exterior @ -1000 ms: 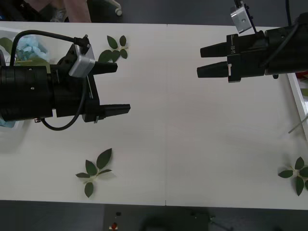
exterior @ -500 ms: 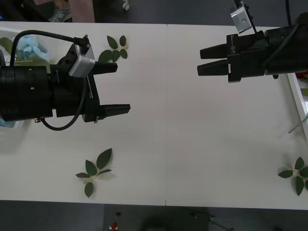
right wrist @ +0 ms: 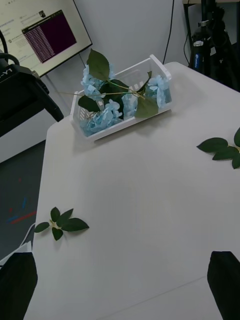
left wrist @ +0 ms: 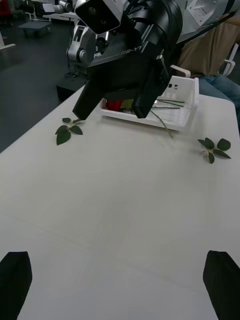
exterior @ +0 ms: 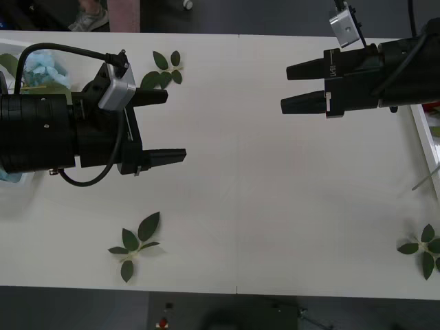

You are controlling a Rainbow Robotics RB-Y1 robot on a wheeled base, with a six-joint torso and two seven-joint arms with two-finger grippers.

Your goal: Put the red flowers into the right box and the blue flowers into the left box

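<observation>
With both boxes filled, left tool (exterior: 168,126) and right tool (exterior: 295,87) hover open, empty; best retract level above desk (exterior: 240,206).

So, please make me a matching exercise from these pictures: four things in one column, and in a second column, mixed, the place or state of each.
Things:
1. blue flowers
2. red flowers
3. left gripper
4. leaf sprig

Places or states:
A. open above the table, holding nothing
B. in the right box
C. loose on the table's near edge
D. in the left box

Pairs: 1-D, 2-B, 3-A, 4-C
</observation>
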